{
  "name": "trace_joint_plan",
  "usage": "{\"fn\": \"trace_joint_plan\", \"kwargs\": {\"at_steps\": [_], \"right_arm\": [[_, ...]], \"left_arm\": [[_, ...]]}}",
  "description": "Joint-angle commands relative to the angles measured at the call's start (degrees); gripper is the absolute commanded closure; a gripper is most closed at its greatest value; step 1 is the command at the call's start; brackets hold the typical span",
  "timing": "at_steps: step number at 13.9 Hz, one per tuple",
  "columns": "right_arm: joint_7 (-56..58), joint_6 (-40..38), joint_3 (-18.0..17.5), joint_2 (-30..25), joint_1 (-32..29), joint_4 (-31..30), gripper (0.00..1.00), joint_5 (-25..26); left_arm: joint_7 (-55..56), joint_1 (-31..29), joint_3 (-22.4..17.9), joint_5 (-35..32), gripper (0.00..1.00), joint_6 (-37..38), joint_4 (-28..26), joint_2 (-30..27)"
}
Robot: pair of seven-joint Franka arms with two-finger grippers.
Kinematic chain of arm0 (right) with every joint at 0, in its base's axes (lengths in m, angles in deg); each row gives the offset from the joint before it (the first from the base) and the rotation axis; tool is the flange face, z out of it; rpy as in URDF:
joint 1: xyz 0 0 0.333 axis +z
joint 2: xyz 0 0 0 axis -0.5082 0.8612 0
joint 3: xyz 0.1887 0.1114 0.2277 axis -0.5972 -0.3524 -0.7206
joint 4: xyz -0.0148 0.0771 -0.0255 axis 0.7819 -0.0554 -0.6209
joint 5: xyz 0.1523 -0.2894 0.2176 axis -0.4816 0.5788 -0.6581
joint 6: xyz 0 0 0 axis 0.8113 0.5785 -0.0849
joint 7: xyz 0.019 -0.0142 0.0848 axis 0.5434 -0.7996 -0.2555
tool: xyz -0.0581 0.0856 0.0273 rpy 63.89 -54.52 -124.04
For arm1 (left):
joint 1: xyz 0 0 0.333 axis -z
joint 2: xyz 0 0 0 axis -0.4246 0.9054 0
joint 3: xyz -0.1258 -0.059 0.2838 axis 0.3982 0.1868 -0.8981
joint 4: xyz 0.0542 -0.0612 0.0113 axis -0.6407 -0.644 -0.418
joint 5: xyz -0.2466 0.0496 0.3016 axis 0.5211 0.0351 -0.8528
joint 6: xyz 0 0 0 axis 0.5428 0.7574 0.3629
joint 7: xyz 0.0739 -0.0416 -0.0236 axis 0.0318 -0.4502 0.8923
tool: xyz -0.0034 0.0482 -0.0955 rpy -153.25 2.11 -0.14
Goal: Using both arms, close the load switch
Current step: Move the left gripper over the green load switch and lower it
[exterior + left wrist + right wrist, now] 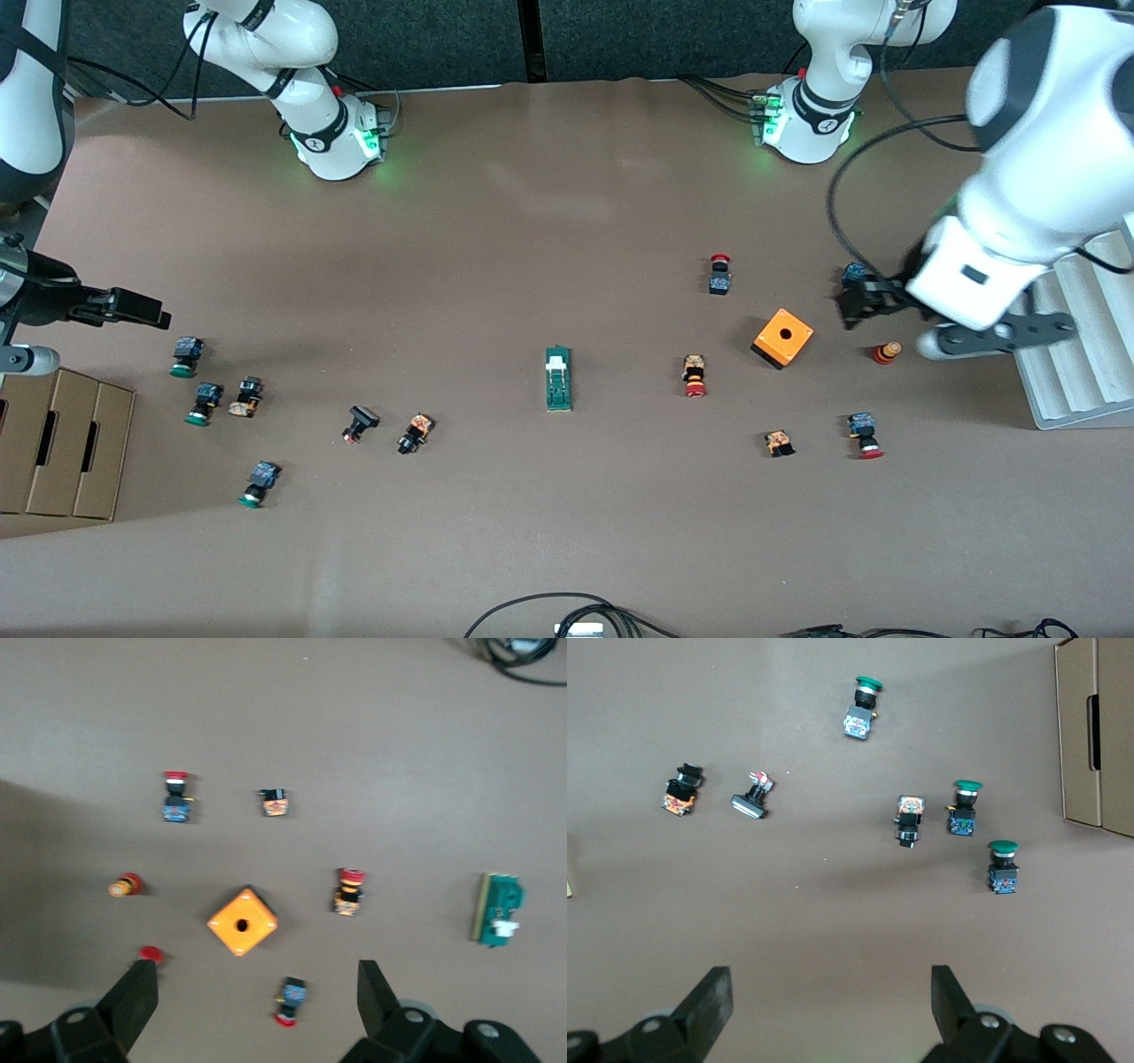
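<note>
The load switch (558, 378), a narrow green block with a white slider, lies alone on the brown table about midway between the two arms' ends. It also shows at the edge of the left wrist view (499, 910). My left gripper (861, 299) hangs open in the air beside the orange cube (783, 338), toward the left arm's end of the table. In its wrist view the left gripper (257, 1001) holds nothing, with a red-capped button (290, 1000) on the table far below its jaws. My right gripper (142, 310) hovers open and empty at the right arm's end, and its wrist view (831, 1005) shows no load switch.
Green-capped push buttons (202, 403) and small black ones (415, 432) lie scattered toward the right arm's end. Red-capped buttons (695, 375) surround the orange cube (242, 921). A cardboard box (62, 443) and a white ribbed rack (1081, 354) sit at the table's two ends. Cables (567, 611) run along the front edge.
</note>
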State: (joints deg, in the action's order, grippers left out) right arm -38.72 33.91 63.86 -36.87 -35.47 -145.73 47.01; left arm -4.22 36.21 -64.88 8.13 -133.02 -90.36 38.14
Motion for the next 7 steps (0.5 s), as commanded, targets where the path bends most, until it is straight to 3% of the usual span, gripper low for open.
{"fn": "trace_joint_plan", "kwargs": {"at_steps": [1, 7], "right_arm": [[-0.08, 0.6, -0.38, 1.4, -1.22, 1.04, 0.0, 0.49], [0.1, 1.04, -0.46, 3.33, -2.19, 0.96, 0.0, 0.05]], "left_arm": [[11.47, 5.06, -0.23, -0.02, 0.01, -3.8, -0.06, 0.78], [25.37, 15.44, -0.41, -4.22, 0.01, -14.62, -1.2, 5.79]]}}
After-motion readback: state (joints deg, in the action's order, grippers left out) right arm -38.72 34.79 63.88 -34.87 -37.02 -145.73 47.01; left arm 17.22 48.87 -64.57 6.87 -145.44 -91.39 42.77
